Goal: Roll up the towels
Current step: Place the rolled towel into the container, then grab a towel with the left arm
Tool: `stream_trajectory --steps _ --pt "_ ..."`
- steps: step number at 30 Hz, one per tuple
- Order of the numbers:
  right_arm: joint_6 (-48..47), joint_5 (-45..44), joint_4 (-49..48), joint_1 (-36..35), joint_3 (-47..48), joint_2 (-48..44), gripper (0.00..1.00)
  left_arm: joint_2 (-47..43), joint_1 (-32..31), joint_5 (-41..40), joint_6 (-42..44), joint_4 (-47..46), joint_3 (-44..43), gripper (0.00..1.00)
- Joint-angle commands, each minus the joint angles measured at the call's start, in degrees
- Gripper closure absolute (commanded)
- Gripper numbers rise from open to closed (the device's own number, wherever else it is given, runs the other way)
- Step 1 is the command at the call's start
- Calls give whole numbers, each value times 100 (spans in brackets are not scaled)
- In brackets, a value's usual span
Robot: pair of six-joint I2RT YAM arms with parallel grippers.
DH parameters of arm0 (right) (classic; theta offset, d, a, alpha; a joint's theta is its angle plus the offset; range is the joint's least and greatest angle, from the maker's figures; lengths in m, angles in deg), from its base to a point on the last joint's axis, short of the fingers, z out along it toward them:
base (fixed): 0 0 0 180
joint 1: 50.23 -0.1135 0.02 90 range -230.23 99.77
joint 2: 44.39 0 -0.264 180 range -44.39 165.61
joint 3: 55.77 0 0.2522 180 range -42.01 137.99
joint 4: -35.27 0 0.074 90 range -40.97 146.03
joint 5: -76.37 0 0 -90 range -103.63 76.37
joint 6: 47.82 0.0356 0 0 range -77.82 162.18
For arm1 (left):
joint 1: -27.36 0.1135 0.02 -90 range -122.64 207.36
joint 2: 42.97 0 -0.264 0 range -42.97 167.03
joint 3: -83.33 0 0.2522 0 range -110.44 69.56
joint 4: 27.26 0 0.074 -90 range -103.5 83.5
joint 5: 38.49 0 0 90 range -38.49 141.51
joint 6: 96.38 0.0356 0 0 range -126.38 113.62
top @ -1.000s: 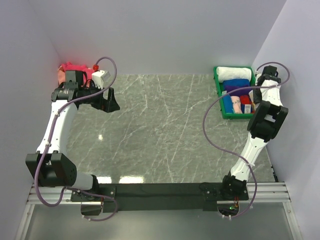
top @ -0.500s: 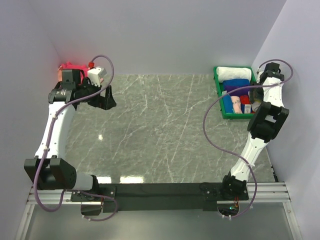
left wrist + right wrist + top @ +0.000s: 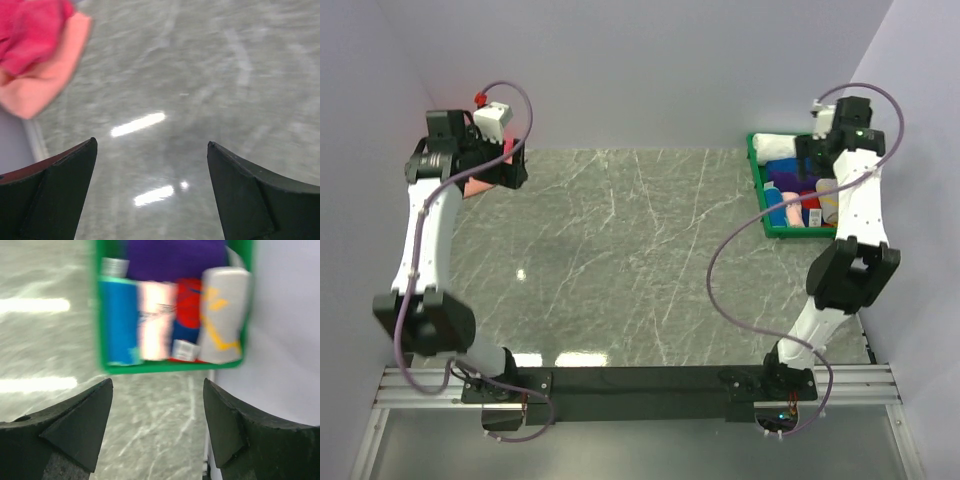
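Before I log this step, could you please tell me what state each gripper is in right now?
Left gripper: open, holding nothing.
Right gripper: open, holding nothing.

From overhead, the left arm (image 3: 428, 220) hides almost all of the crimson pink cloth towel (image 3: 25, 30) and the salmon orange cloth towel (image 3: 42, 82), which the left wrist view shows blurred and cut off at its top-left corner. The right arm (image 3: 855, 190) covers part of the green plastic tray (image 3: 170, 366); the right wrist view's top edge crops that tray and the purple rolled towel (image 3: 175, 257), all smeared by blur
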Motion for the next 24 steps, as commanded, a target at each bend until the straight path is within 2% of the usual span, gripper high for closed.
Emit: stream_trajectory --steps 1,5,6,7,11,13,19,24 --pt "-207 127 -16 -609 -682 -900 21 882 219 -995 791 58 -391 4" --pt "-358 -251 -342 -1330 -1318 -1499 14 1777 263 -1760 1582 -819 -462 5" --pt "-341 -243 -368 -1384 -1371 -1587 13 1945 263 -1909 1827 -979 -505 8" --pt "-262 -190 -368 -1410 -1398 -1701 7 2121 263 -2172 1943 -1111 -654 9" --pt "-59 222 -220 -1445 -1433 -1782 5 3183 333 -2718 2583 -2006 -1129 14" --pt "-50 354 -184 -1437 -1529 -1808 4 3527 351 -2912 2786 -2543 -1453 13" --pt "-95 180 -220 -1454 -1706 -1826 3 5048 377 -3316 3305 -3105 -2903 10" --pt "-121 153 -43 -1463 -1811 -1764 2 5778 447 -3475 3929 -3827 -3028 7"
